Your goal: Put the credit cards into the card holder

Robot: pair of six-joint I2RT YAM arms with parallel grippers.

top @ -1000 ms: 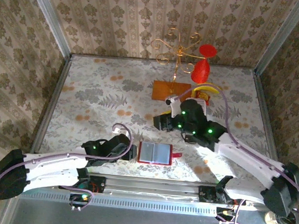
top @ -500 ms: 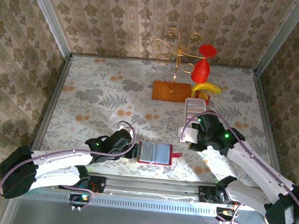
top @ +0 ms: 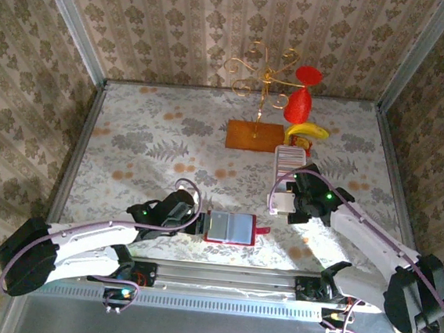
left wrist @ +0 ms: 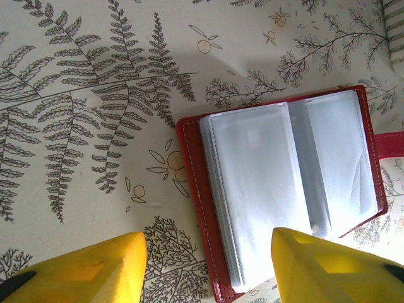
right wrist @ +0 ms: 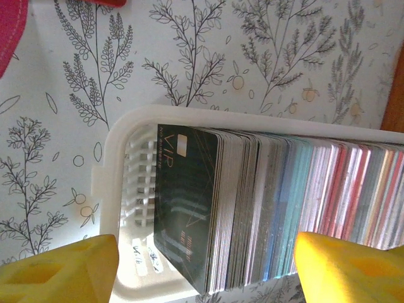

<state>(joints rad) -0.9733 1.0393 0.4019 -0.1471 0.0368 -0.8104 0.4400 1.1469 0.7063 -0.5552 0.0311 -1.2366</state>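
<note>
The right gripper [right wrist: 202, 268] hangs spread over the cards [right wrist: 265, 202] — it should close squarely on the front one alone. The left gripper [left wrist: 208, 268], spread too, can pin the holder [left wrist: 278, 189].

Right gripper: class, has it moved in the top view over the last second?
Yes. The right gripper has shifted rightward and down the picture, away from the orange stand base, to the near end of the white tray.

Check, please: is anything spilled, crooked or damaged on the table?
Nothing stands out. The cards stand in a tidy row in the white tray, and the holder lies open and flat, with no damage that I can see.
</note>
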